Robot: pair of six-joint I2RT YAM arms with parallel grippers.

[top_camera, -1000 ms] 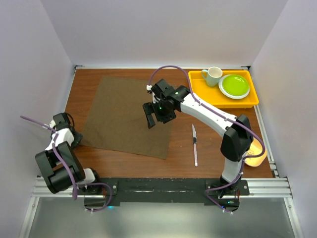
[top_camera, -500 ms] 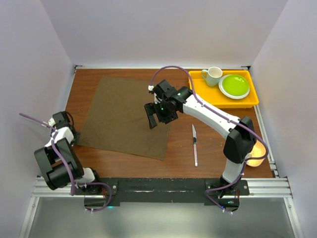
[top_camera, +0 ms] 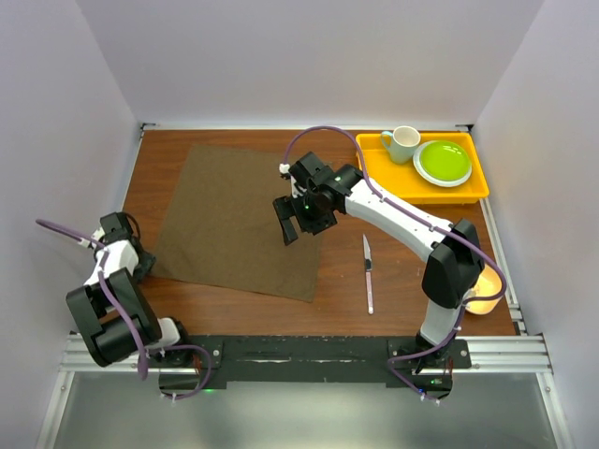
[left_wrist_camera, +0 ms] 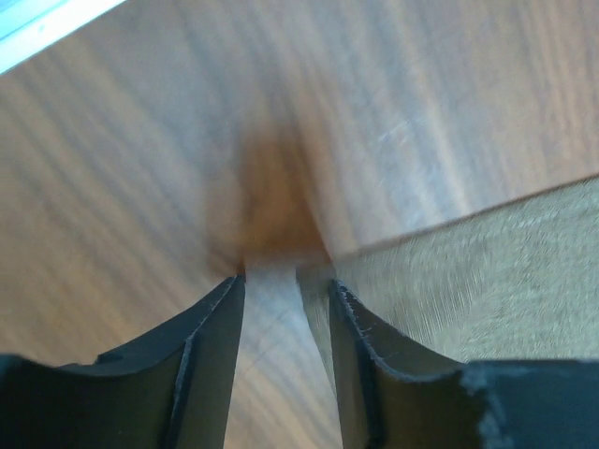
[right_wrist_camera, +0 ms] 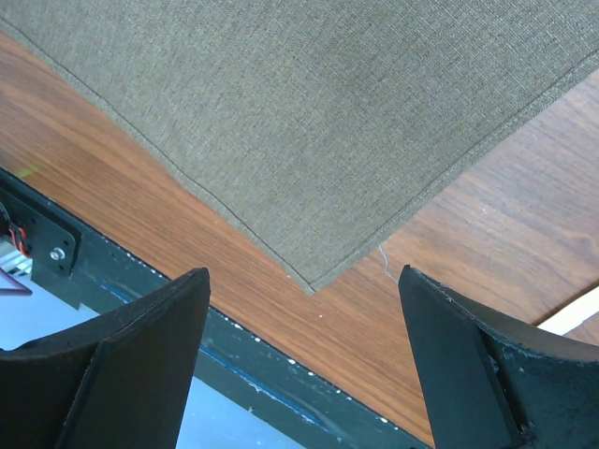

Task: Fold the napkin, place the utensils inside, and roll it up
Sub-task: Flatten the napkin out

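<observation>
Evidently folding is starting: right end effector (right_wrist_camera: 301, 276) gapes over the napkin (top_camera: 239, 220), left end effector (left_wrist_camera: 286, 281) half-open, both empty; next, pinch its corners.

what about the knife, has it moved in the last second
No. The knife lies just where it was, same gap to the black front rail and the orange tray.

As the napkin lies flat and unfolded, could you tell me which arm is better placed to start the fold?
Left, probably. The left gripper sits low at the table, open, right beside the napkin's near left corner. The right gripper hangs open higher above its right side.
</observation>
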